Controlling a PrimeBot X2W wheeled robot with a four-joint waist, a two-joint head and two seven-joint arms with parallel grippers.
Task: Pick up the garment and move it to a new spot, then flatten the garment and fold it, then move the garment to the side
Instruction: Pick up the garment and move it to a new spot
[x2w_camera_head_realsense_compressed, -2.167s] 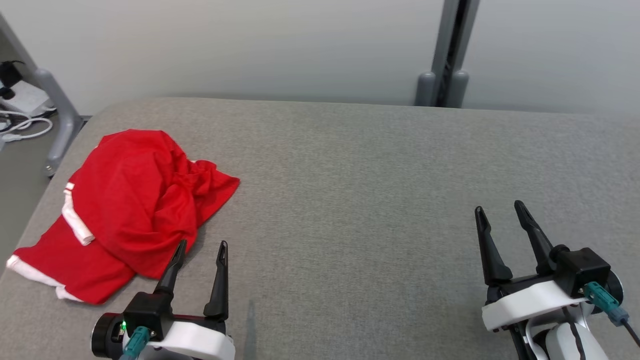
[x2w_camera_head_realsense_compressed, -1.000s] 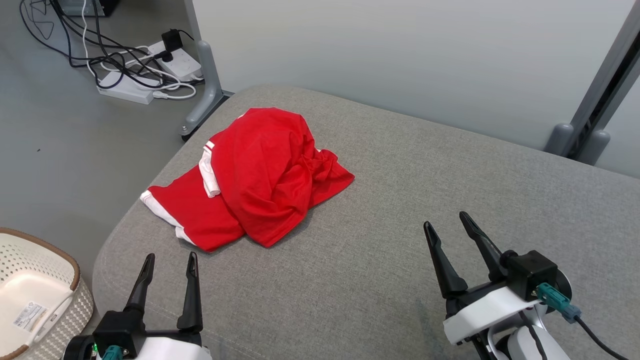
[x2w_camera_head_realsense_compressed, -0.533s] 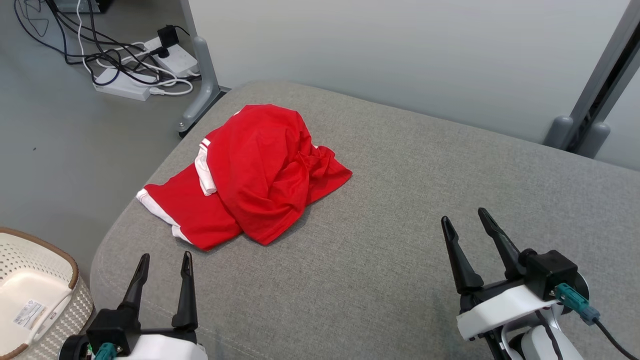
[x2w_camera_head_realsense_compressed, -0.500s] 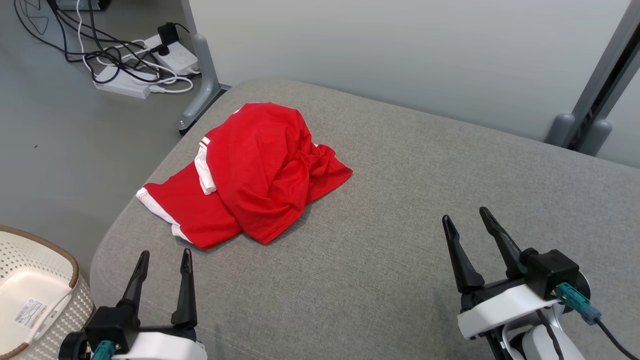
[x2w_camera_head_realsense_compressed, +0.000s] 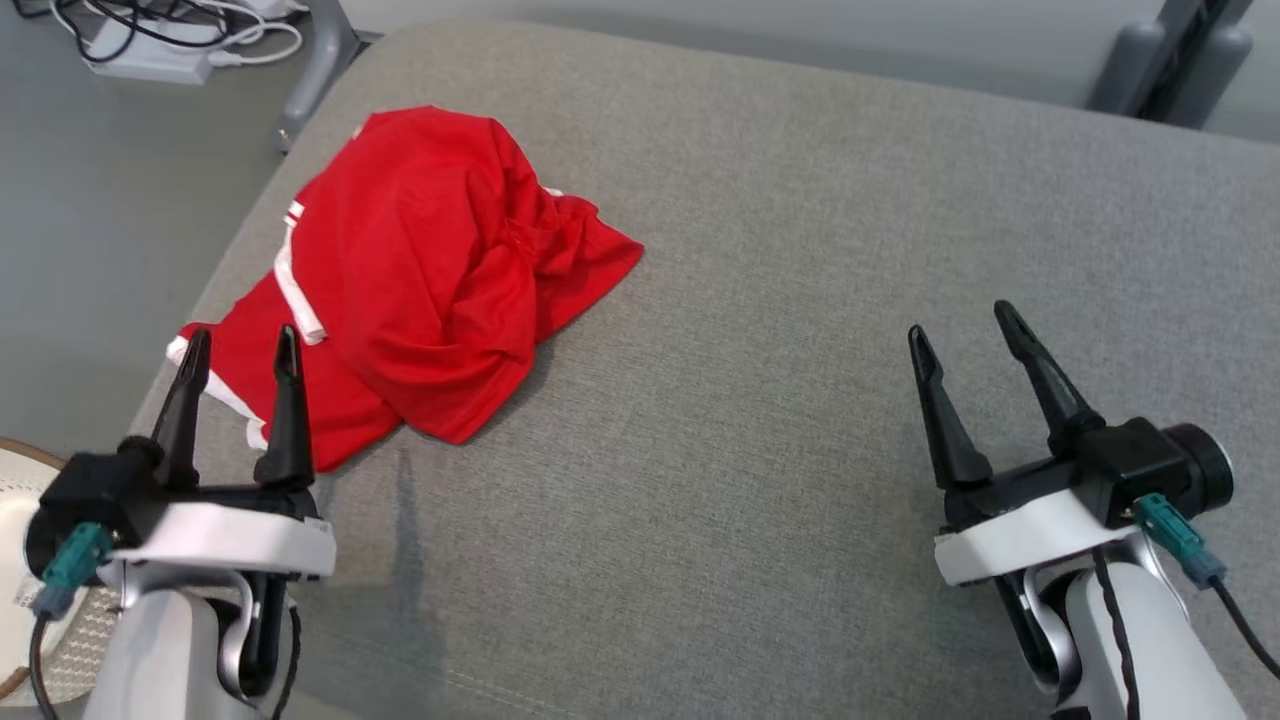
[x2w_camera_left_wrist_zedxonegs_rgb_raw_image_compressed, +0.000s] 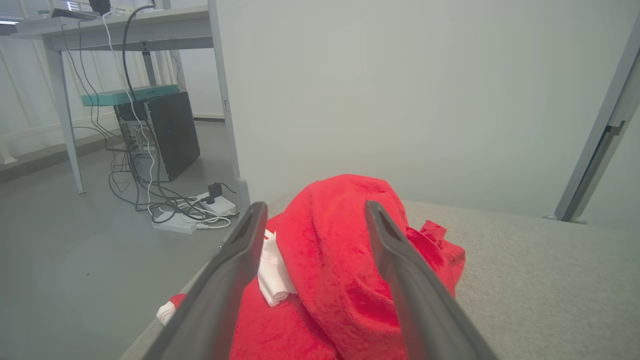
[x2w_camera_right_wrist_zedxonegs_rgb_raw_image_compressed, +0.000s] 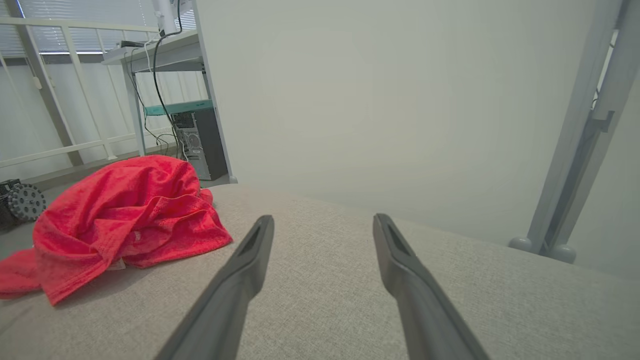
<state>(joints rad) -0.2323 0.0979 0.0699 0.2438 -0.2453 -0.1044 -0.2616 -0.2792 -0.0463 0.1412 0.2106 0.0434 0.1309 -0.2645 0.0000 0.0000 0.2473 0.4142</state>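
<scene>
Crumpled red garment (x2w_camera_head_realsense_compressed: 420, 250), hem partly behind released left claw (x2w_camera_head_realsense_compressed: 243, 333), right claw (x2w_camera_head_realsense_compressed: 958, 318) released too

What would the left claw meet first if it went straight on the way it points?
Probably the garment: it lies dead ahead of the open left claw, framed between its fingers in the left wrist view. How high the claw is above the cloth is unclear, so it might skim the top.
</scene>
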